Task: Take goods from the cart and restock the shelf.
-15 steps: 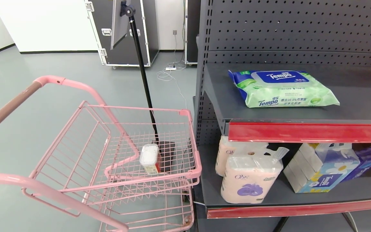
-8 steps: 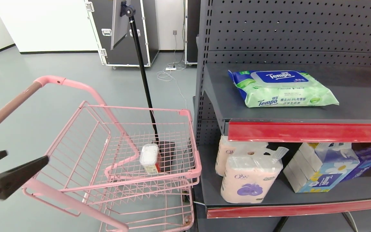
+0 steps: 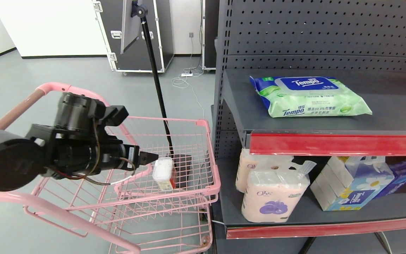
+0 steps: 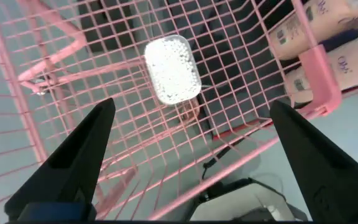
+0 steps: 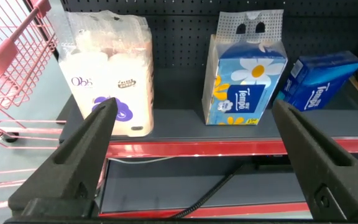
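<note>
Hovering over the cart, the left gripper has its two fingers spread wide with nothing between them, pointed down into the basket. Target looks to be the white-lidded tub, the one item seen in the cart, standing upright on the mesh floor near the cart's corner closest to the shelf. From the head camera one fingertip sits just beside the tub's lid. From the wrist camera the tub lies beyond the fingertips, not yet between them, so no contact as far as I can judge. The right gripper is also spread and empty, off the cart's shelf side and facing the lower board, where toilet-roll packs and tissue packs stand. A wipes pack lies flat on the upper board, well apart from the cart; whether it came out of the cart cannot be told. Progress, as a judgement: the pick is at its approach stage and the tub is not grasped. What is left is to close on the tub, lift it clear of the cart's rim, carry it over and set it on the shelf.
</note>
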You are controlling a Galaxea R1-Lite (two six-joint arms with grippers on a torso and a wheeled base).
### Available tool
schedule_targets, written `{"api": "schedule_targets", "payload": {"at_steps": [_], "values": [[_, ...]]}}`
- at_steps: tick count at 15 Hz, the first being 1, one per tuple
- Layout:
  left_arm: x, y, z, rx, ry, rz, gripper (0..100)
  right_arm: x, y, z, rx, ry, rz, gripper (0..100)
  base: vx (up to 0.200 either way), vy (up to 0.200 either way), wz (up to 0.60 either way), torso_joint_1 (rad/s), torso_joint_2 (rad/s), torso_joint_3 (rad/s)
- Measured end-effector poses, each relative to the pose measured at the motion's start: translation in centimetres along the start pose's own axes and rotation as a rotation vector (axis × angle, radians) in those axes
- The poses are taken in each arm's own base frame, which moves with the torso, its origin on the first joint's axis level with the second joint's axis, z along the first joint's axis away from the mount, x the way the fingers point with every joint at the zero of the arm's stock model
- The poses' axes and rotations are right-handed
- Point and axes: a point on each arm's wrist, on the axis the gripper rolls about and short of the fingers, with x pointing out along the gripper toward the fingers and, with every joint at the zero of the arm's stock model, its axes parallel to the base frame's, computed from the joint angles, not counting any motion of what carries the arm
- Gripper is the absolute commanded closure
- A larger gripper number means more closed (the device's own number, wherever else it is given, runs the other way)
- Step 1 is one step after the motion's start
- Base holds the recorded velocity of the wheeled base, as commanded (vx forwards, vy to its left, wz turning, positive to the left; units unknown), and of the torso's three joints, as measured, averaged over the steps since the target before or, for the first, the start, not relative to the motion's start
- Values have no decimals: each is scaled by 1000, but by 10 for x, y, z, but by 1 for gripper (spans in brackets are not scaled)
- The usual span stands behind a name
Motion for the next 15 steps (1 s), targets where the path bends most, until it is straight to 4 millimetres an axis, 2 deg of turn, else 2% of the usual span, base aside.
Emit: {"api": "schedule_targets", "payload": {"at_steps": [2,5,8,15], "values": [[27,-3,-6,9,63,4,0,0,0,0,1,0,0,0,0,0,0,0,0,0],[54,-7,-19,25,140,38,0,0,0,0,0,0,0,0,0,0,0,0,0,0],[75,-11,-24,36,151,53,0,0,0,0,0,0,0,0,0,0,0,0,0,0],[109,-14,-29,49,185,87,0,0,0,0,0,0,0,0,0,0,0,0,0,0]]}}
